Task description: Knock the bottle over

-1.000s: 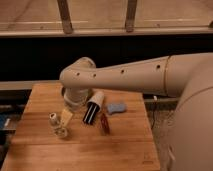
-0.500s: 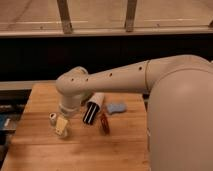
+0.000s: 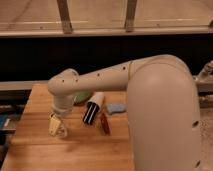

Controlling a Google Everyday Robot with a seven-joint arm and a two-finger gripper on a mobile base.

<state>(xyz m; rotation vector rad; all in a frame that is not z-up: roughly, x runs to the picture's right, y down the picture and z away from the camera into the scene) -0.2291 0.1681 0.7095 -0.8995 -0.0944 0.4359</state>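
The pincer [image 3: 60, 129] is held above the tabletop [image 3: 35, 150], left of the black cylinder [image 3: 92, 111]. Whether it is clenched or released cannot be told. The bottle [image 3: 52, 124] is seen as a cream shape right against it, farther left of the cylinder; its tilt cannot be judged.

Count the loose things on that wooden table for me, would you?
5: a green bowl behind the arm, a black tube, a red thing, a blue thing and a pale bottle beside the claw near the table's left edge. The arm may hide more.
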